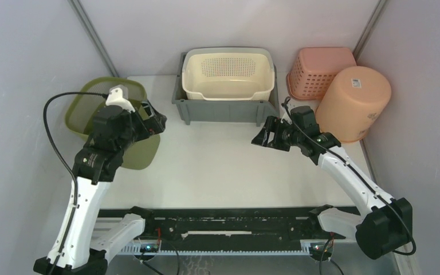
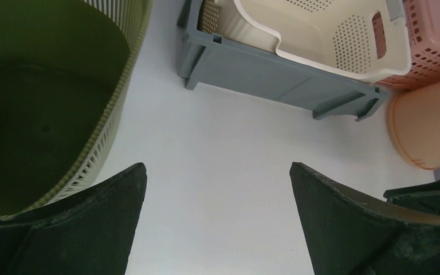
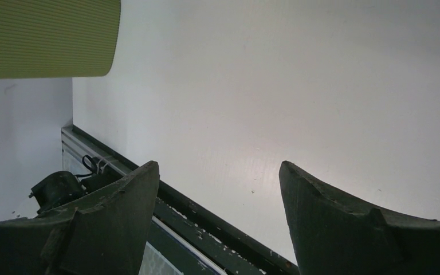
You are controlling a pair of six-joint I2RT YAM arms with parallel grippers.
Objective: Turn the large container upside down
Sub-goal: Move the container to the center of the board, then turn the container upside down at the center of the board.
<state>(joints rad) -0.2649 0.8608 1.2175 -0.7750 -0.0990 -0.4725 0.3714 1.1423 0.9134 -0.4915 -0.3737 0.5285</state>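
A: Where's the lg container?
B: Olive basket (image 1: 85,107), well left of the grey crate (image 1: 223,109), at the table's (image 1: 217,166) left edge. L wrist cam sees into it, so the mouth isn't facing down. Exact tilt: can't tell.
A: L gripper?
B: Left gripper (image 1: 154,121) is left of the crate, just beside the basket's crate-side rim. Fingers spread wide w/ nothing btwn them, only bare table.
A: And the R one?
B: Right gripper (image 1: 262,137) hangs near the crate's right front corner, on the side toward the arm bases, pointing left. Fingers also wide apart and holding nothing, well apart from the basket.
A: Anything in the crate?
B: Cream perforated basket (image 1: 229,86) sits in it, mouth up.
A: Other stuff?
B: Pink basket (image 1: 321,69) right of the crate, bottom up. Orange bucket (image 1: 355,103) further right, by the wall, bottom up, w/ a label on its base.
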